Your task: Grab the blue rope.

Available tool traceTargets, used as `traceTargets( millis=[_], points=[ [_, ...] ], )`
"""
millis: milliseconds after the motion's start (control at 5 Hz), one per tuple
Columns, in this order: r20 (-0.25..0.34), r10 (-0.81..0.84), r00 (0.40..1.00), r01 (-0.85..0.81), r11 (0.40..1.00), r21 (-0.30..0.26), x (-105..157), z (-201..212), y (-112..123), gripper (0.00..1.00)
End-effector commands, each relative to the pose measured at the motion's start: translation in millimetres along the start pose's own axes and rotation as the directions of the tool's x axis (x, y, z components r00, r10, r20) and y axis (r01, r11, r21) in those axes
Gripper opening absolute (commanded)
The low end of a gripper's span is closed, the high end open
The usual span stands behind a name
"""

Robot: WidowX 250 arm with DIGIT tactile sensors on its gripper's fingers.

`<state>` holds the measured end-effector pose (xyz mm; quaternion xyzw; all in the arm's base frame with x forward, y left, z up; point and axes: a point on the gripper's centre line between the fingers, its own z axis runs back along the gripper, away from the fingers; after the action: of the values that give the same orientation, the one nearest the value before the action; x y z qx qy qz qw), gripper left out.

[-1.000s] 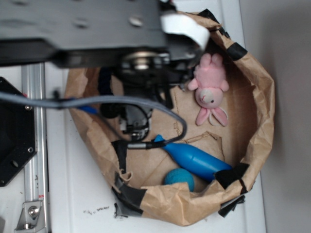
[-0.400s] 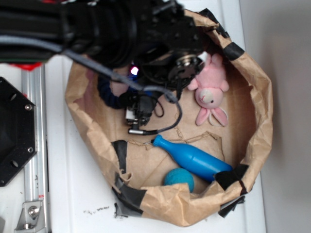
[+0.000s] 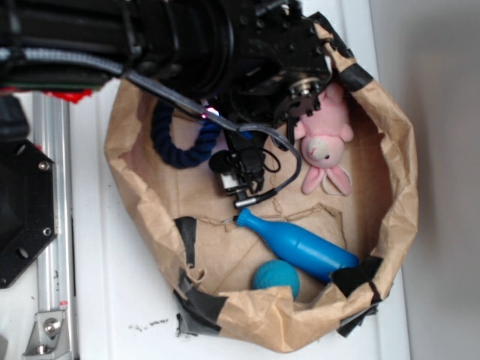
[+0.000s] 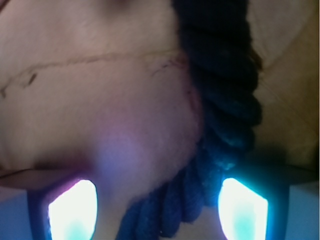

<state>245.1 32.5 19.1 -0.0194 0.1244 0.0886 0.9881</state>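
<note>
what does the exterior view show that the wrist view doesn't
Only the exterior shows the brown paper bag, pink bunny, bright blue bottle toy, teal ball and the arm above them. Only the wrist shows the gripper with its two glowing fingers either side of the rope, apart. Both show the blue rope lying on brown paper.
</note>
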Motion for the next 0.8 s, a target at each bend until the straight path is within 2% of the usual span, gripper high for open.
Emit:
traceTargets(
  millis=[0, 200, 400, 600],
  points=[
    [0.021, 0.067, 0.998, -0.067, 0.998, 0.0, 7, -3, -8, 1.0],
    [0.055, 0.157, 0.986, -0.159, 0.987, 0.036, 12, -4, 2, 1.0],
    [0.101, 0.131, 0.986, -0.139, 0.988, 0.075, 12, -5, 33, 1.0],
    [0.143, 0.072, 0.987, -0.091, 0.987, 0.135, 12, -5, 44, 1.0]
  ],
)
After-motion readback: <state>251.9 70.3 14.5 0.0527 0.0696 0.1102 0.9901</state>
